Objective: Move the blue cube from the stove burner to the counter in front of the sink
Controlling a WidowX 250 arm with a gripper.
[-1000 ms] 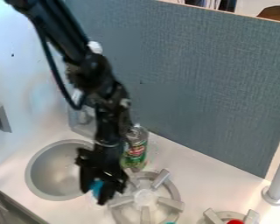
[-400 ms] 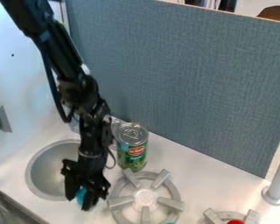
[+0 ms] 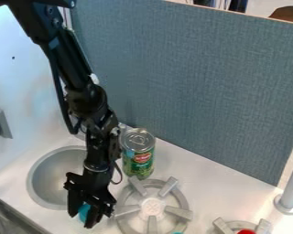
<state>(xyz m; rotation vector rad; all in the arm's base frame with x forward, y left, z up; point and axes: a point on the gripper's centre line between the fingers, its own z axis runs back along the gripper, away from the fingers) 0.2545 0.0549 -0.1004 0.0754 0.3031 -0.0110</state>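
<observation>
At seven o'clock in the view, my gripper (image 3: 84,216) pinches a blue thing (image 3: 84,212) between its two fingers, low over the counter (image 3: 201,183). From my gripper, the sink (image 3: 44,180) lies at eleven o'clock, the can (image 3: 138,160) stands upright at one, and a burner (image 3: 153,207) sits at three.

gripper (image 3: 84,220), blue object (image 3: 84,212) farther from burner (image 3: 152,207)

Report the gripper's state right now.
Gripper: closed on a small blue object, held low beside the sink's front right rim.
</observation>
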